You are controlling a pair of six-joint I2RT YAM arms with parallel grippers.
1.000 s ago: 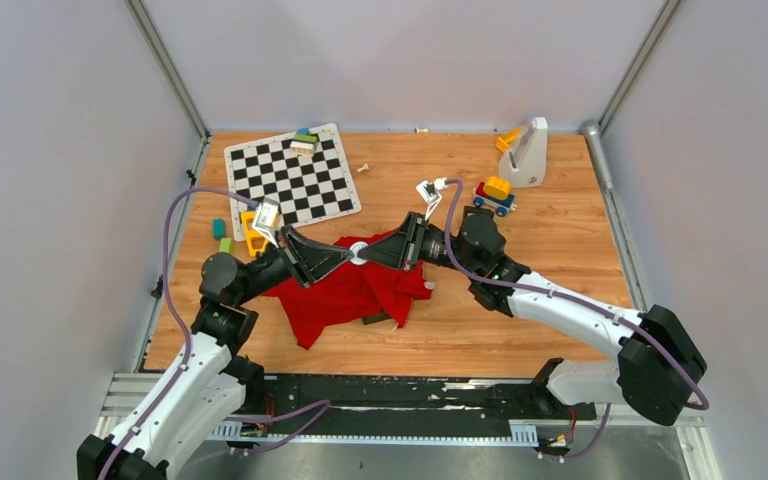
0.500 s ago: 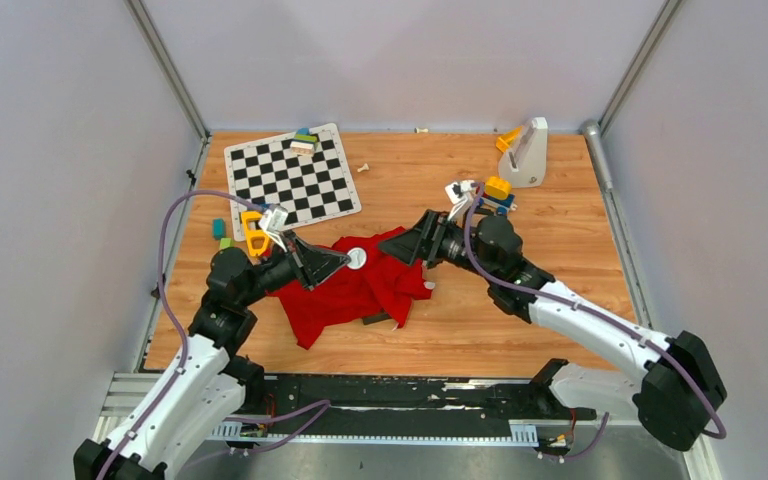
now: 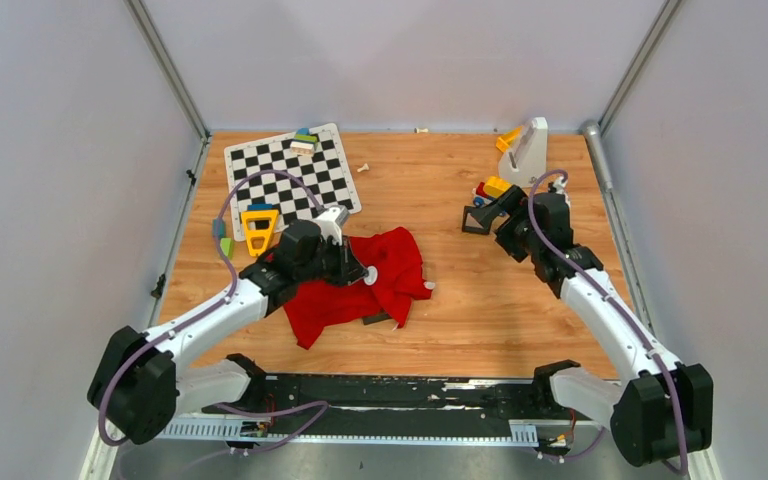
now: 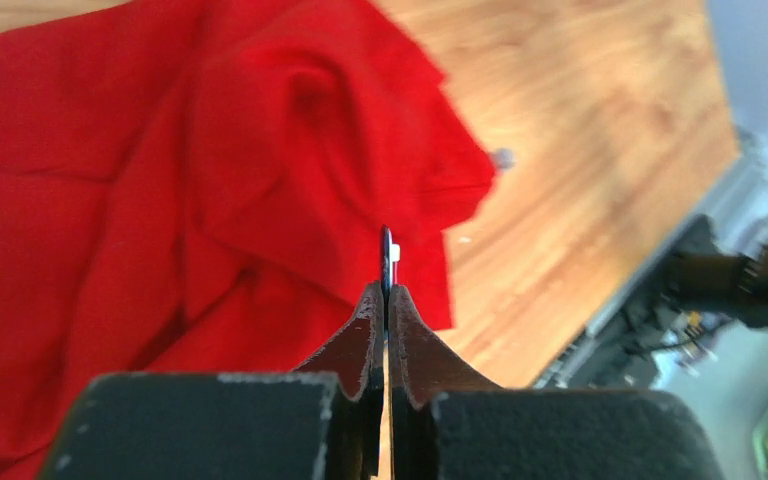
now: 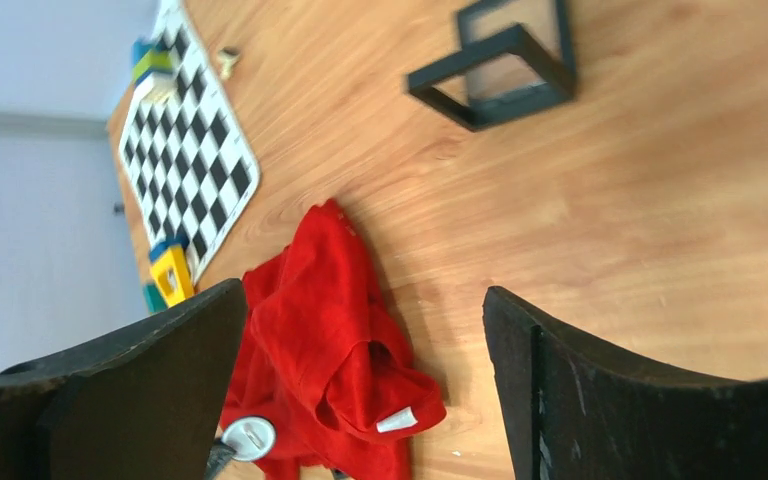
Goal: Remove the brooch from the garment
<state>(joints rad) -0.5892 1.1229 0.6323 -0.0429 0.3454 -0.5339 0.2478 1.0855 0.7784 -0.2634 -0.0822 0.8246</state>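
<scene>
**Brooch (image 4: pixel 386 255) pinched by L arm, light & stiff**

It's a thin hard disc, prob slick. Your left gripper (image 4: pixel 386 305) has its jaws clamped on the rim, edge-on, just over the red garment (image 4: pixel 160 200). It's already free. Cloth is limp, but expect it to stay put. Right gripper (image 5: pixel 365 300) has jaws wide apart, well off to the side; bare table (image 3: pixel 480 300) btw the arms gives room to pull away

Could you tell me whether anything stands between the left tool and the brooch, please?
Nothing visible does. The left tool is shut on the brooch, pinching its edge above the red garment. The right tool is open and well off to the side, so it blocks nothing.
</scene>
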